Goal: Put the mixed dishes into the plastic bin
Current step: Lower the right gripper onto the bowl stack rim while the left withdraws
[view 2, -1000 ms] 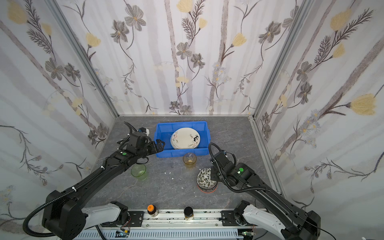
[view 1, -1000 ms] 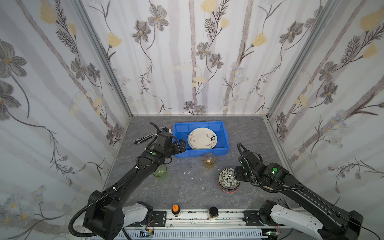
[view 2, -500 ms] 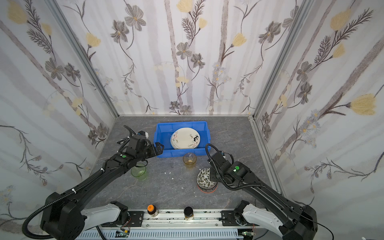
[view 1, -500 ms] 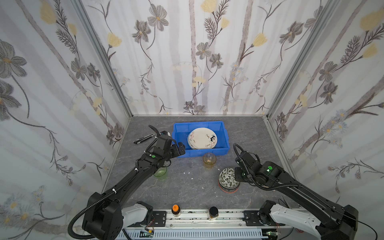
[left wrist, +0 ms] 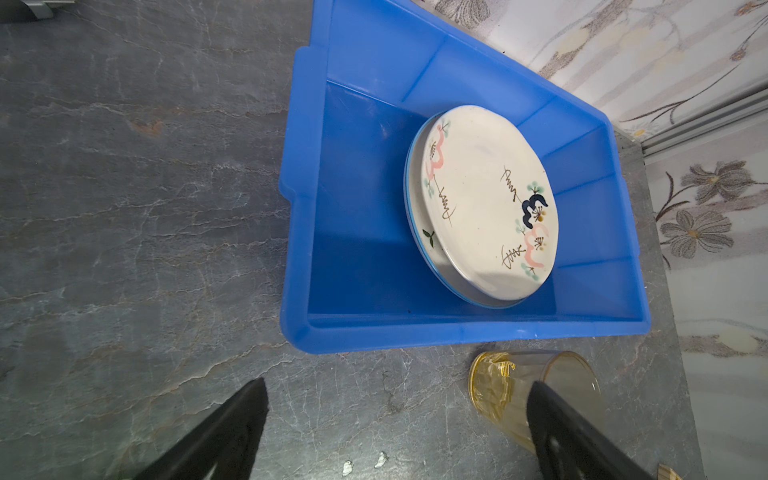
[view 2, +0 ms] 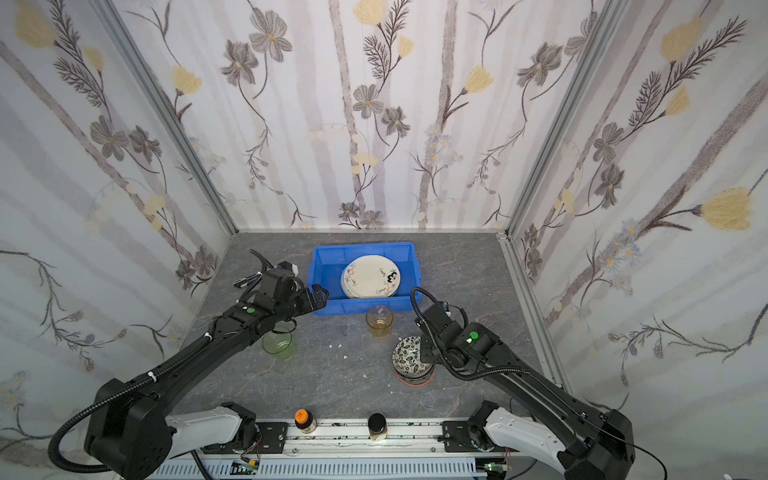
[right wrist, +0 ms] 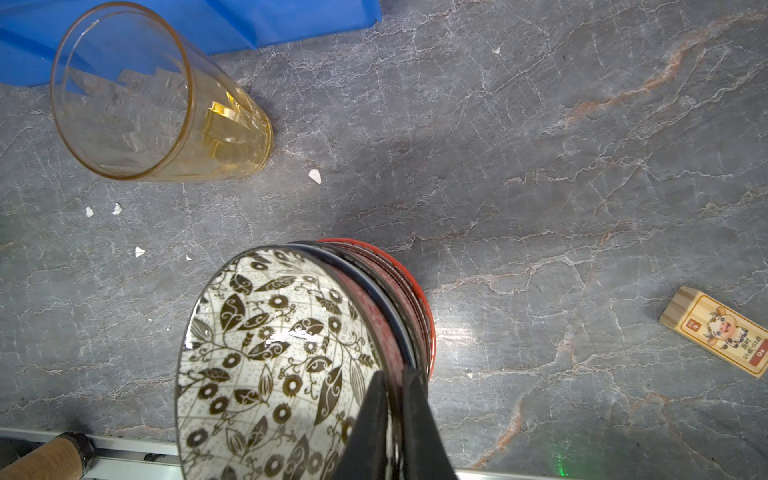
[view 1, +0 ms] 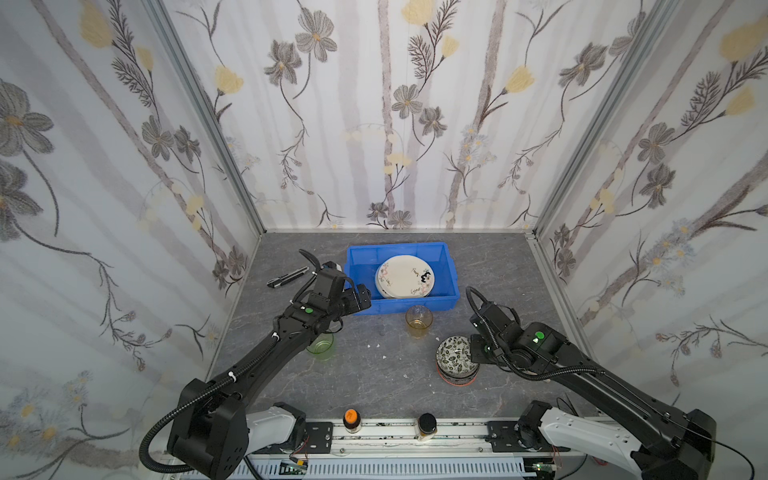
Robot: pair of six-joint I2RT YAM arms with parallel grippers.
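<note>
A blue plastic bin (view 1: pixel 415 302) is seen toward the back of the grey stone-patterned table (view 1: pixel 374 386). Inside the bin, against its right half, a cream plate (view 1: pixel 405 276) with pink and dark-blue motifs is tilted on top of a blue-rimmed plate (left wrist: pixel 420 237).

Just in front of the bin's front wall an amber tumbler (view 1: pixel 419 322) is stood upright. In front of the bin and off its left corner a green tumbler (view 1: pixel 322 347) is stood, partly covered by the left arm. In front of the bin's right corner a stack of bowls is placed, topped by a black-and-white leaf bowl (view 1: pixel 455 353), with an orange bowl (view 1: pixel 457 380) at the bottom.

The right gripper (right wrist: pixel 395 374) is pressed together on the rim of the black-and-white leaf bowl, one finger inside and one outside. The left gripper (left wrist: pixel 397 384) is held spread wide and empty, just outside the bin's front-left corner.

A black pen-like tool (view 1: pixel 289 277) is laid left of the bin.
</note>
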